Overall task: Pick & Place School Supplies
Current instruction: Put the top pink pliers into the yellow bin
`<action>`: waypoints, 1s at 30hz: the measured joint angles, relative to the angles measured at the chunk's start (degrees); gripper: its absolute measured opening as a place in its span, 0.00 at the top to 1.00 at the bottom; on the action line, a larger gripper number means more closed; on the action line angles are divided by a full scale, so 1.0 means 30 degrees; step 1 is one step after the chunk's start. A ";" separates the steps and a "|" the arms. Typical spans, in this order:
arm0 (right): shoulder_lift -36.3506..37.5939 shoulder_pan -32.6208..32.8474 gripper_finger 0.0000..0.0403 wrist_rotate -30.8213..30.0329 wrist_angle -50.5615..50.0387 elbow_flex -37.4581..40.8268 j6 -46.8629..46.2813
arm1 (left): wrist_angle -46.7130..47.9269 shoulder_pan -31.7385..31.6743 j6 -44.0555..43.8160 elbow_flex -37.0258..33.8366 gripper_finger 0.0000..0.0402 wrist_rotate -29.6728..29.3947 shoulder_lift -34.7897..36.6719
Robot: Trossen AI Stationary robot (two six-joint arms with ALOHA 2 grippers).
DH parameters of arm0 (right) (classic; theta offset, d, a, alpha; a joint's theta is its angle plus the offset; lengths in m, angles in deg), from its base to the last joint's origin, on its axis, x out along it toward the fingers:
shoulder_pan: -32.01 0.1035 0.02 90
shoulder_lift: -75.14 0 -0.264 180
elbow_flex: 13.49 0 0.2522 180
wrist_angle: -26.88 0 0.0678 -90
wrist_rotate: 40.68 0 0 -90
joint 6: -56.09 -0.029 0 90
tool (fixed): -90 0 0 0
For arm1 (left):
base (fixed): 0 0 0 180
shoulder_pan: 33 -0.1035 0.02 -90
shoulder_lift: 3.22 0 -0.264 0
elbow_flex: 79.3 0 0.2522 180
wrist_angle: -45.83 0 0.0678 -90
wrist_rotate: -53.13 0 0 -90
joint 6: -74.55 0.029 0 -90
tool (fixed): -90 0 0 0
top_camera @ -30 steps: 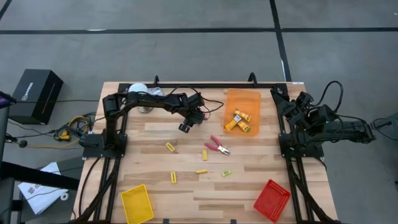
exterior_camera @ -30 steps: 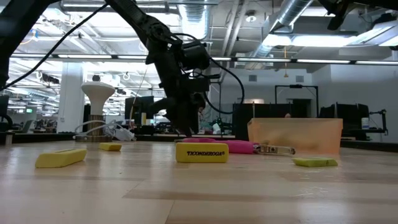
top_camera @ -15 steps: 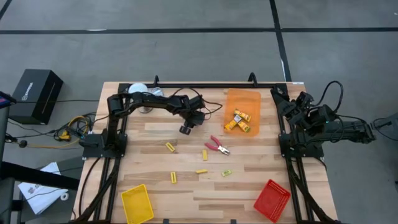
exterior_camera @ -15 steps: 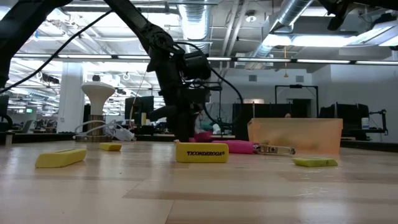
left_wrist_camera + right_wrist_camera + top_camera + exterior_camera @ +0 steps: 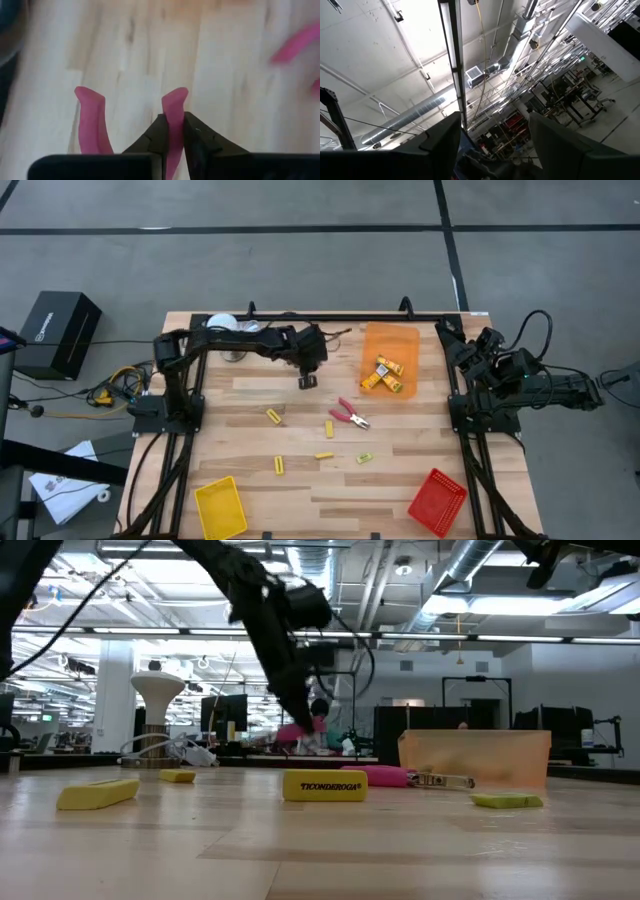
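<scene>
The bench (image 5: 250, 395) filled the middle of the high view, with the orange tray (image 5: 376, 340) toward its upper right and the yellow tray (image 5: 221, 506) and red tray (image 5: 437, 502) along its lower edge. The left arm (image 5: 240, 340) reached across the upper centre of that view. Its jaws were closed almost fully on one pink-red handle of a pair of pliers (image 5: 90, 120), and the other handle stood free beside them. In the low view the tool hung above the bench, left of centre. The right arm (image 5: 500, 375) waited at the right edge, its jaws spread wide on nothing and aimed at the ceiling. You should have judged the pliers stiff and the heaviest item here. The metal head probably pulled down against a one-handle hold, and the coated handle gave fair friction, so the tool could swing or pivot in transit. The second pliers (image 5: 349, 415) lay just right of centre in the high view; taking them across both handles near the hinge looked steadier. The loose yellow blocks (image 5: 273, 415) were scattered over the lower middle of the bench, and a few printed yellow-orange packets lay in the orange tray. They looked light, rigid and not fragile, and you would best have pinched them across the narrow width.
</scene>
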 joint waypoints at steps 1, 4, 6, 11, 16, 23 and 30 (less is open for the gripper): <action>0.0005 -0.0005 0.44 0.0000 0.0000 0.0002 0.0038 | -0.0009 0.0006 -0.1230 0.0000 0.93 -0.0143 0.0548; 0.0002 -0.0007 0.44 0.0007 -0.0002 -0.0003 0.0088 | -0.0166 0.0148 -0.5566 -0.0033 0.93 -0.1022 0.2339; 0.0004 -0.0007 0.44 0.0009 -0.0060 0.0003 0.0122 | 0.0066 0.0420 -0.8415 -0.0295 0.93 -0.2040 0.3443; 0.0004 -0.0015 0.44 0.0186 -0.0244 0.0001 0.0116 | 0.1563 0.1607 -1.4231 -0.1714 0.93 -0.4011 0.5988; 0.0015 -0.0015 0.44 0.0625 -0.0431 -0.0003 -0.0163 | 0.3296 0.3893 -1.6469 -0.4204 0.93 -0.3830 0.7995; 0.0015 0.0042 0.44 0.1679 -0.0689 -0.0003 -0.1683 | 0.5677 0.8540 -1.6511 -0.6025 0.93 -0.1068 1.0317; 0.0007 0.0044 0.44 0.1917 -0.0764 -0.0003 -0.2307 | 0.6677 1.2225 -1.6954 -0.6003 0.93 0.0259 1.1587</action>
